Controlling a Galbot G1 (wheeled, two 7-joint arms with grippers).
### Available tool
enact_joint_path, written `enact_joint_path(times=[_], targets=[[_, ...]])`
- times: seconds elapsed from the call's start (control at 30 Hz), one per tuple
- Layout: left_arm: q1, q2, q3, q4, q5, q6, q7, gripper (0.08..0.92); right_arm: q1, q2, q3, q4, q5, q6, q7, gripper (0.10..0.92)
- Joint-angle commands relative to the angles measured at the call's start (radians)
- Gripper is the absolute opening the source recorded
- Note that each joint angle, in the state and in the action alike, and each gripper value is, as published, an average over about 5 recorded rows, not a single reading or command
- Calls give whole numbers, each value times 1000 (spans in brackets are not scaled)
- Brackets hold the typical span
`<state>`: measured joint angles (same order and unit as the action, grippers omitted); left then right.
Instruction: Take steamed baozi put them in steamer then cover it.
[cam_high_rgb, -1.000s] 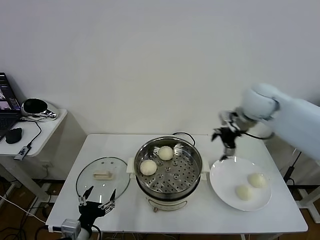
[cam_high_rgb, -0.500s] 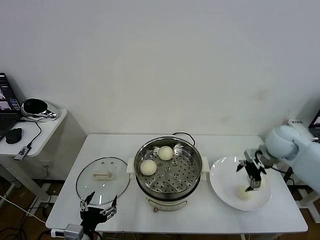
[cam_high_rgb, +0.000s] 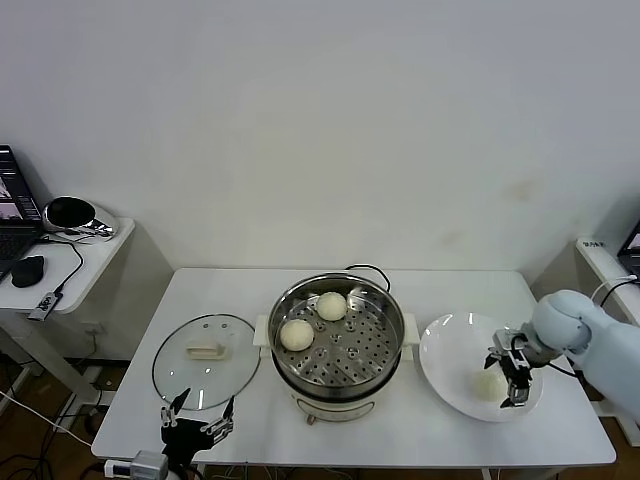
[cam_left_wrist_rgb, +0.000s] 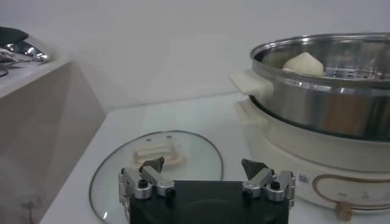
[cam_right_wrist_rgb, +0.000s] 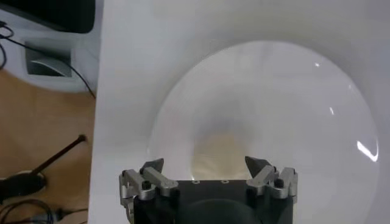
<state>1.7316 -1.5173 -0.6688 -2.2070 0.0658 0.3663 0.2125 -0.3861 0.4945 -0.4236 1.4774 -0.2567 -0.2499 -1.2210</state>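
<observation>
The steamer (cam_high_rgb: 337, 345) stands mid-table with two baozi on its tray, one at the back (cam_high_rgb: 331, 305) and one at the left (cam_high_rgb: 296, 334). On the white plate (cam_high_rgb: 450, 355) one baozi (cam_high_rgb: 488, 383) shows beside my right gripper (cam_high_rgb: 511, 374). That gripper is open and low over the plate. In the right wrist view a baozi (cam_right_wrist_rgb: 220, 153) lies between its spread fingers (cam_right_wrist_rgb: 205, 163). The glass cover (cam_high_rgb: 205, 350) lies flat left of the steamer. My left gripper (cam_high_rgb: 196, 428) is open and empty at the table's front edge, just before the cover (cam_left_wrist_rgb: 155, 159).
A side table (cam_high_rgb: 70, 255) with a laptop, a mouse and a dark bowl stands at the far left. The steamer's black cord (cam_high_rgb: 365, 270) runs behind the pot. The steamer's wall (cam_left_wrist_rgb: 329, 97) rises close beside the left gripper (cam_left_wrist_rgb: 202, 164).
My right arm has swung from behind the plate down onto it, over the buns. The left gripper has sunk slightly toward the front edge.
</observation>
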Motion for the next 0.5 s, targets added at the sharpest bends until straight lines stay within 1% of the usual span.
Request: enact_joint_path(times=[0.03,0.5], targets=[[3,0,0,3,1,0,0,823,-49,12,35,-24,-23,-3,37,823],[-6,0,-4,22,1,0,0,823,9,65,-11,-91,-42,-1,56,823]])
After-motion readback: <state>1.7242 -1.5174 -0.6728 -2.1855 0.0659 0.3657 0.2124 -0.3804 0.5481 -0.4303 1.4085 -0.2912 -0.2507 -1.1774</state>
